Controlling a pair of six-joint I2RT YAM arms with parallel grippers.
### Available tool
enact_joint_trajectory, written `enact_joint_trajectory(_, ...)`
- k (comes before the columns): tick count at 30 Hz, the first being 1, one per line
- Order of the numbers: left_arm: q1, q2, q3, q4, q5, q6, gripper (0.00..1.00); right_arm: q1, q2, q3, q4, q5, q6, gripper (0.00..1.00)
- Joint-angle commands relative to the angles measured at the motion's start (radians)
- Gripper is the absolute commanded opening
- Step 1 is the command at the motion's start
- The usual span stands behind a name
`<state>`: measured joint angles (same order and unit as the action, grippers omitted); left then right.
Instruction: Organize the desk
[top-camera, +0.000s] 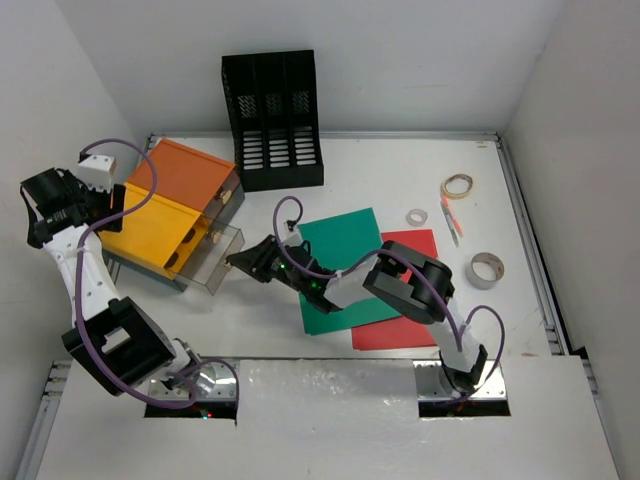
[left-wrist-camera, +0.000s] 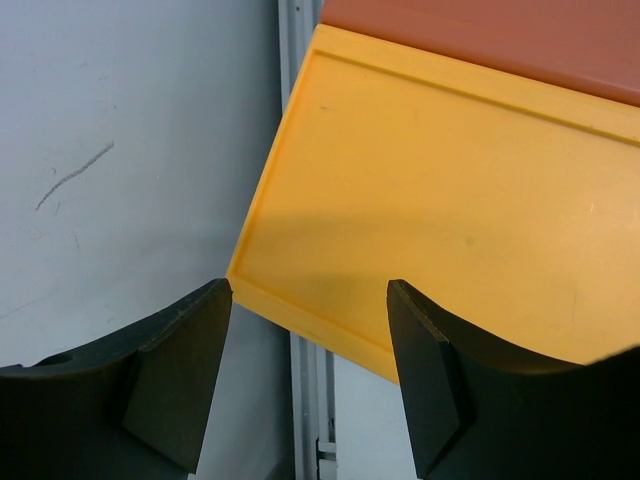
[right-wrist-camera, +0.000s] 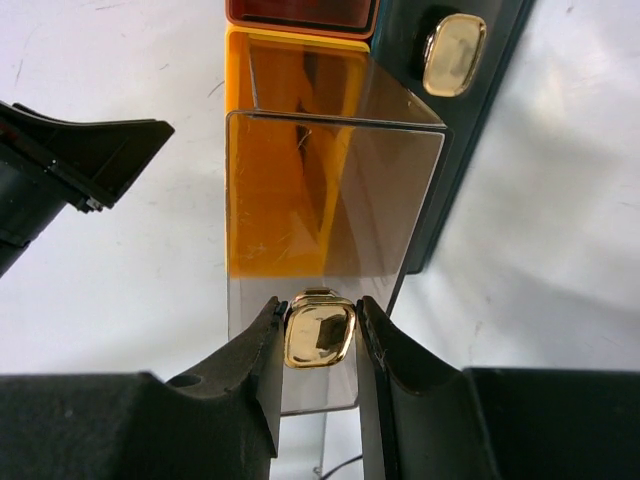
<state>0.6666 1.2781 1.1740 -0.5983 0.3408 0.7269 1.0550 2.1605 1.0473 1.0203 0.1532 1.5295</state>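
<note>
Right gripper (right-wrist-camera: 318, 322) pinching a drawer knob at the bottom centre of the frame

Its two black fingers (right-wrist-camera: 262, 372) are pressing against both sides of the gold knob (right-wrist-camera: 319, 331), which is sitting on the front of a smoky see-through drawer (right-wrist-camera: 330, 200) that is standing pulled out of the yellow box (right-wrist-camera: 237, 70) at the top centre. A second gold knob (right-wrist-camera: 455, 53) is gleaming on a dark drawer front (right-wrist-camera: 465, 115) at the upper right. A black angular part (right-wrist-camera: 90, 160) is jutting in from the left edge over the white desk (right-wrist-camera: 130, 290)
</note>
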Motion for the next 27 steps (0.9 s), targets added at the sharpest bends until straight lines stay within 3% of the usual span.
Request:
enact_joint_trajectory(1,0.001,-0.005,-0.004,0.052,0.003,-0.027,0.62,-0.029,-0.068,-0.032,-0.035,0.037,-0.086,0.00)
enact_joint_trajectory(2,0.001,-0.003,-0.002,0.057,0.001,-0.029,0.62,-0.030,-0.088,-0.035,-0.042,0.036,-0.097,0.01)
enact_joint_trajectory(5,0.001,-0.003,0.000,0.058,0.001,-0.032,0.62,-0.035,-0.111,-0.043,-0.045,0.029,-0.135,0.39)
enact_joint_trajectory(7,0.001,-0.005,0.000,0.058,0.001,-0.032,0.62,-0.039,-0.117,-0.030,-0.069,0.005,-0.169,0.57)
enact_joint_trajectory(8,0.001,-0.005,0.000,0.057,0.000,-0.032,0.62,-0.044,-0.126,-0.029,-0.080,-0.001,-0.186,0.61)
enact_joint_trajectory(15,0.001,-0.005,0.001,0.046,0.024,-0.021,0.63,-0.079,-0.279,-0.194,-0.031,-0.017,-0.267,0.68)
enact_joint_trajectory(18,-0.001,-0.006,-0.005,0.038,0.059,-0.003,0.65,-0.107,-0.391,-0.260,-0.116,-0.061,-0.480,0.71)
enact_joint_trajectory(22,0.001,-0.013,-0.022,0.035,0.093,0.009,0.66,-0.232,-0.640,-0.228,-0.575,-0.132,-0.773,0.80)
enact_joint_trajectory(25,-0.001,-0.032,-0.037,0.037,0.118,0.008,0.66,-0.369,-0.744,-0.182,-0.851,-0.256,-0.934,0.79)
enact_joint_trajectory(27,-0.005,-0.062,-0.057,0.037,0.173,0.006,0.66,-0.501,-0.826,-0.109,-1.086,-0.229,-1.081,0.73)
